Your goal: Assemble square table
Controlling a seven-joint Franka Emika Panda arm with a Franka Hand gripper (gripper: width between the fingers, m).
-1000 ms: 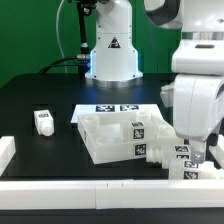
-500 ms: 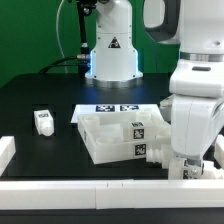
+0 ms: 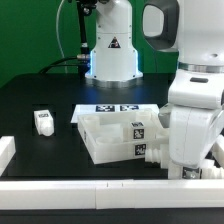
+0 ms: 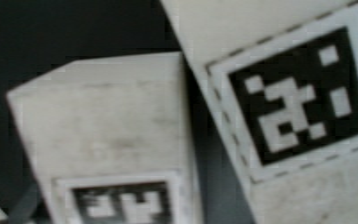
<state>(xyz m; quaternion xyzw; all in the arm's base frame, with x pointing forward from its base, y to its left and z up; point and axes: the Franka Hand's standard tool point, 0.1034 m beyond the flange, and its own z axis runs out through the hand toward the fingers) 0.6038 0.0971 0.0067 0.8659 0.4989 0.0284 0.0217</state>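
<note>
Square table slab [image 3: 105,135] lies raised rim up near the middle of the black worktop [image 3: 40,95], its corner sockets exposed to take legs, just in front of the marker board [image 3: 115,108]. Near the worktop's front edge, toward the exterior view's right, the gripper [image 3: 190,170] hangs low with jaws spread wide over a cluster of tagged legs [image 4: 282,90], apparently to straddle one; nothing looks held. A spare leg [image 3: 43,122] stands well apart toward the exterior view's left. Room is tight: the slab sits just beside the cluster, and a long white bar [image 3: 80,188] fences the front edge.
</note>
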